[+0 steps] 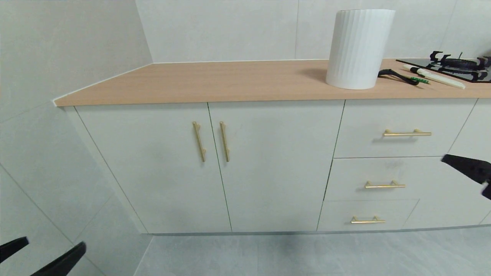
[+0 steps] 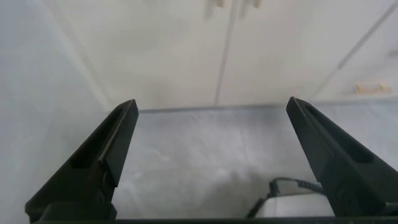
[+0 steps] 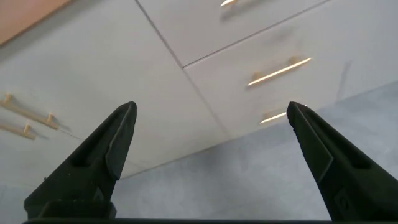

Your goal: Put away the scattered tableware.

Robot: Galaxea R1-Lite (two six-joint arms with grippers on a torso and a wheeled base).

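On the wooden countertop point(image 1: 230, 80), at its right end, lie a black-handled utensil point(image 1: 397, 74), a small green-handled piece point(image 1: 419, 80) and a long cream utensil point(image 1: 437, 78). A tall white ribbed holder point(image 1: 360, 49) stands just left of them. My left gripper point(image 1: 55, 242) hangs low at the left, near the floor, far from the counter; its fingers point(image 2: 99, 165) are open with nothing between them. My right gripper point(image 1: 470, 170) is at the right, in front of the drawers, below the counter. Its fingers point(image 3: 102, 158) are open and hold nothing.
A black stove burner point(image 1: 458, 63) sits on a dark hob at the far right of the counter. Below are two cabinet doors with gold handles point(image 1: 199, 141) and three drawers point(image 1: 406, 133) point(image 3: 280, 70). A wall closes the left side. Grey floor point(image 2: 205, 155) lies in front.
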